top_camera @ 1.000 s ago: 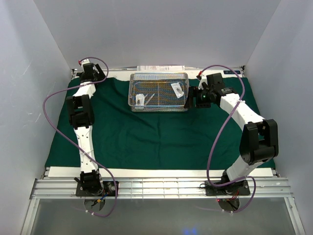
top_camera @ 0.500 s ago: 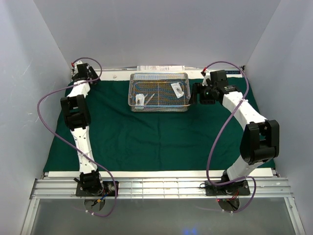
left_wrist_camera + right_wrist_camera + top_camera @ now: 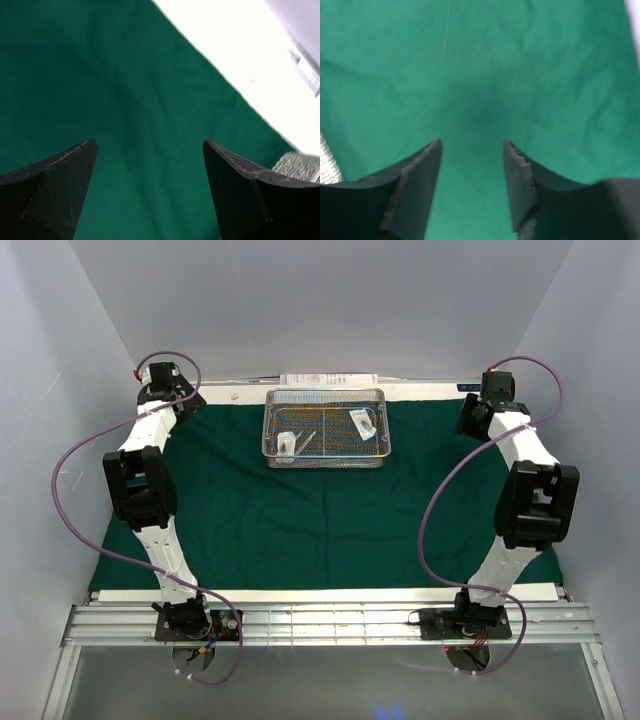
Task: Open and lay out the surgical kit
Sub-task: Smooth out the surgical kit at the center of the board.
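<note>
Cloth (image 3: 300, 520) lies spread on the desk (image 3: 300, 594) under the tray (image 3: 326, 464), and the left end effector (image 3: 150, 145) and right end effector (image 3: 472, 142) hang released and empty to either side of the tray, so straightening the cloth's back right corner likely comes next.

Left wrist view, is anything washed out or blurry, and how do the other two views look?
Left wrist: bare table beyond the green cloth is blown out white; mesh tray corner blurred. Right wrist: even light, soft shadow ahead of the fingers. Top external: evenly lit, sharp.
</note>
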